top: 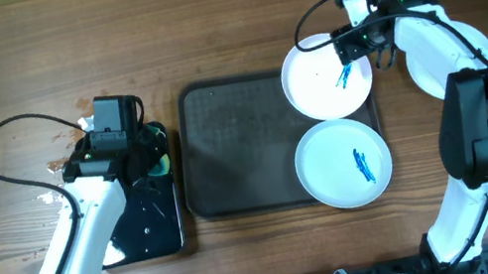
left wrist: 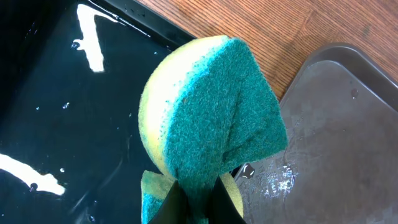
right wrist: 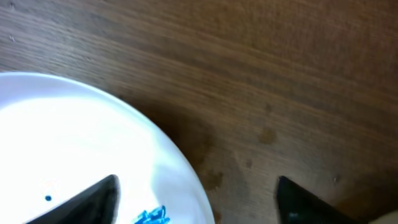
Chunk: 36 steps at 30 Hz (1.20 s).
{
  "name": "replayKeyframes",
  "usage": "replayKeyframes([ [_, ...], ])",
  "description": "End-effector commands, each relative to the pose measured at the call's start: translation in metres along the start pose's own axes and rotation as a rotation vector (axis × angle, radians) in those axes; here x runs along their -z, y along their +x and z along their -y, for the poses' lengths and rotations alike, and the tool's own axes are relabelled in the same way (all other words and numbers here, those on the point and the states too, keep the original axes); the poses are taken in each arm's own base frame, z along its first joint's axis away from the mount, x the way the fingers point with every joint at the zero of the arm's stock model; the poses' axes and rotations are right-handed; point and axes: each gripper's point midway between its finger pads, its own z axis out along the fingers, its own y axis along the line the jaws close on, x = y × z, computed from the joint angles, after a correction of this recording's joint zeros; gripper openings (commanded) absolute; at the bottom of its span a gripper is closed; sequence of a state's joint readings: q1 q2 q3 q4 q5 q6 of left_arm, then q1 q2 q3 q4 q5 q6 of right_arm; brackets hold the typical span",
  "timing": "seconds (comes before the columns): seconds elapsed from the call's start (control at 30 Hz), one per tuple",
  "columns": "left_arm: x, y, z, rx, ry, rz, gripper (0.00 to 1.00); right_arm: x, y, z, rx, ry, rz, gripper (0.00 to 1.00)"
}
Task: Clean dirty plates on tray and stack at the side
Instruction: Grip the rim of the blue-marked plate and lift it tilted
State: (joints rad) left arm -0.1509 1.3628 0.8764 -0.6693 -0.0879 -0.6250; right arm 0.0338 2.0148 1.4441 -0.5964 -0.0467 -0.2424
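Observation:
The dark grey tray lies mid-table. Two white plates sit on its right part: the far one with a small blue smear, the near one with a blue scribble. My right gripper is open at the far plate's right rim. In the right wrist view one finger hangs over the plate and the other over bare wood. My left gripper is shut on a green and yellow sponge, folded upward, above the black tray's right edge.
A glossy black tray with wet streaks lies left of the grey tray, under my left arm. Brown stains and a white scrap mark the wood at the left. A black cable loops there.

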Motion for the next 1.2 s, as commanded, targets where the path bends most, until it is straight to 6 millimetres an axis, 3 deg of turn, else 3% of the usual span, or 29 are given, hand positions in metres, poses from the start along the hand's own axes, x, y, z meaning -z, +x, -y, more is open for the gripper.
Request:
replayKeyframes([
  [0.0,0.004,-0.008,0.005,-0.022,0.003,0.028,0.04,-0.001,0.006,-0.002,-0.013,-0.019,-0.028,0.61],
  [0.13,0.004,-0.008,0.004,-0.022,0.003,0.028,0.04,0.000,0.005,-0.016,-0.019,-0.098,-0.020,0.49],
  [0.17,0.004,-0.008,0.004,-0.022,0.003,0.028,0.04,0.000,0.005,-0.016,-0.029,-0.100,-0.020,0.41],
  [0.27,0.004,-0.008,0.004,-0.022,0.003,0.028,0.04,0.000,0.006,-0.020,-0.043,-0.119,-0.024,0.33],
  [0.37,0.004,-0.008,0.004,-0.022,0.003,0.028,0.04,0.000,0.006,-0.020,-0.043,-0.119,-0.026,0.30],
  [0.43,0.004,-0.008,0.004,-0.022,0.003,0.027,0.04,0.000,0.008,-0.020,-0.043,-0.121,-0.031,0.21],
  [0.8,0.004,-0.008,0.004,-0.023,0.003,0.028,0.04,0.000,0.026,-0.043,-0.113,-0.229,-0.095,0.20],
  [1.07,0.004,-0.008,0.004,-0.045,0.002,0.027,0.04,-0.005,0.056,-0.075,-0.184,-0.370,-0.173,0.19],
  [1.17,0.004,-0.008,0.005,-0.045,0.003,0.028,0.04,-0.005,0.062,-0.092,-0.155,-0.398,-0.197,0.12],
])
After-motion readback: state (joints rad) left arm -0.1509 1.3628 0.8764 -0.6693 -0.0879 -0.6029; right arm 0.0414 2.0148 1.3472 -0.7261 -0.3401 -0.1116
